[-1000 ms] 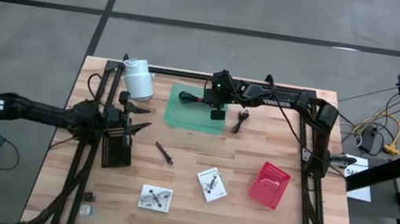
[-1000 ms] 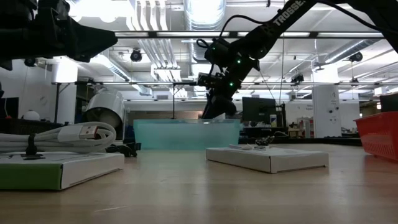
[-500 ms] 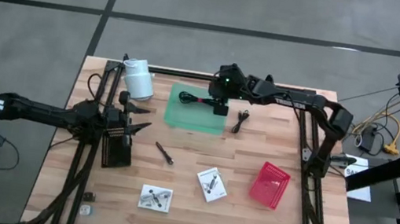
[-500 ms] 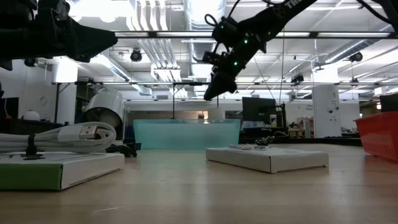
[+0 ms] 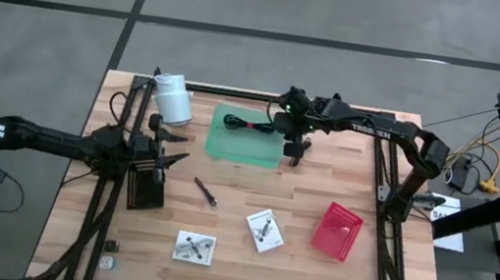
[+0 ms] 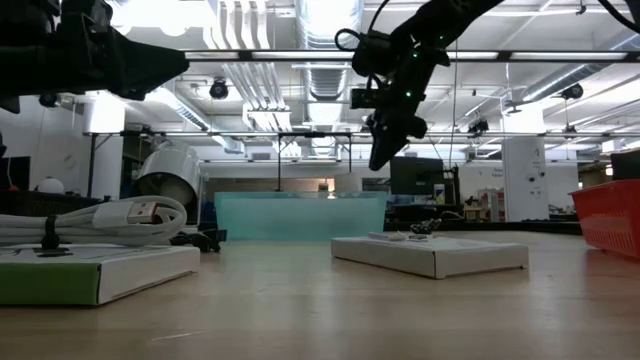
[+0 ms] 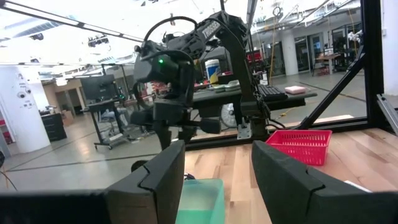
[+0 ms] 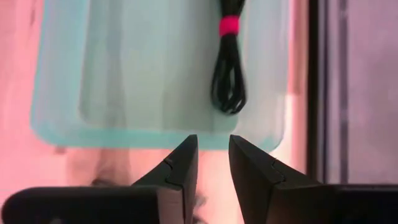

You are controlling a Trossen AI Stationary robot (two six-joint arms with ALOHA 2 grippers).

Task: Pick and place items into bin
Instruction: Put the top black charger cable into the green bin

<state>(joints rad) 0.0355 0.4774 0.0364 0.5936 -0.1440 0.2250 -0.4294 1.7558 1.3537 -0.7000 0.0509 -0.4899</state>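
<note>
My right gripper hangs open high above the table, fingers pointing down, just right of the green bin. One coiled black cable bundle with a red tie lies flat on the bin's floor. A second cable bundle lies on the table, partly hidden under this gripper. The pen-like tool and two packets lie on the table nearer me. My left gripper waits open at the table's left.
A white roll stands at the far left corner. A red basket sits right of the packets. A dark flat box lies under my left arm. Small bits lie near the near left corner.
My right gripper has risen from low over the bin and moved toward the table's right edge, past the bin's right rim. The cable bundle in the bin has stayed where it was.
</note>
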